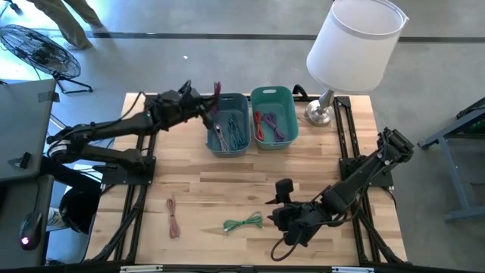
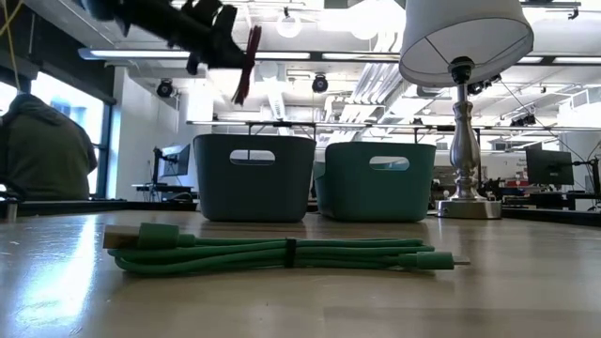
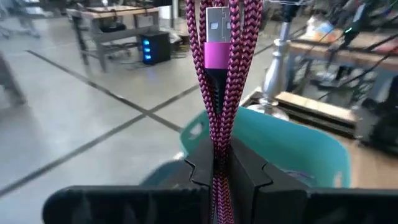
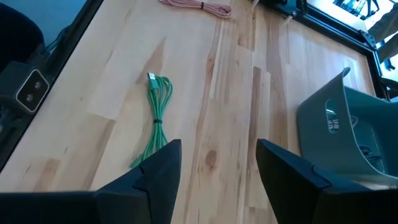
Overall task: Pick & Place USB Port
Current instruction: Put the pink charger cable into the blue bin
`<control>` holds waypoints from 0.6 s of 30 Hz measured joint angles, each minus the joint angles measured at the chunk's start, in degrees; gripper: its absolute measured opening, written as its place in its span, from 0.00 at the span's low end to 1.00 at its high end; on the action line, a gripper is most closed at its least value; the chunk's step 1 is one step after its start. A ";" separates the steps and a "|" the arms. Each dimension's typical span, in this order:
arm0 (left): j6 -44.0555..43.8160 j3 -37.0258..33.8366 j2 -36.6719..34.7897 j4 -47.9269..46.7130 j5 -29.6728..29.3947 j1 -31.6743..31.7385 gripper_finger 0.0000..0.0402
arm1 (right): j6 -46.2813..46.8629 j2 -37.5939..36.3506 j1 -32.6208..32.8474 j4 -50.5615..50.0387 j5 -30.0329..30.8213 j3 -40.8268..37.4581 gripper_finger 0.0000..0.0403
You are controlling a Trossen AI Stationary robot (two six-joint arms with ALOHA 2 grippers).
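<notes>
High view first: my left hand (image 1: 206, 106) is clamped on the pink cable (image 1: 217, 92), hanging upright just over the blue bin's (image 1: 244, 145) left rim. Green cable (image 1: 244, 223) lies near the front edge, closest to my right hand (image 1: 284, 212), fingers apart.

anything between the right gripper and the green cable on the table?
Nothing visible. The right gripper is open over bare wood, and the green cable lies bundled just ahead of it with only table between. The pink cable lies farther off. The left gripper holds a magenta cable by the blue bin.
</notes>
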 joint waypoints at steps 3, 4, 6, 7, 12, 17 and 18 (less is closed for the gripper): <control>-1.47 -4.41 0.00 5.00 3.22 0.00 0.04 | -0.25 0.00 0.20 -0.01 1.26 0.00 0.50; -2.31 -5.43 0.00 5.60 3.37 0.00 0.04 | -0.27 0.00 0.20 0.02 1.42 -0.04 0.50; -4.58 -7.39 -0.04 6.14 3.33 -0.02 0.04 | -0.35 -0.02 0.14 0.17 1.52 -0.44 0.50; -6.04 -8.27 -0.03 6.15 3.34 -0.02 0.04 | -0.37 -0.02 0.14 0.06 1.79 -0.74 0.50; -8.54 -11.13 0.78 6.79 1.65 -3.90 0.04 | -0.44 -0.02 -0.02 1.50 2.41 -3.13 0.50; -6.42 -11.48 0.70 8.08 0.70 -5.69 0.11 | -1.04 -0.02 -0.02 2.38 5.42 -4.20 0.50; -5.89 -11.48 0.70 8.68 1.47 -5.64 0.13 | -1.46 -0.02 -0.02 2.90 5.90 -4.20 0.50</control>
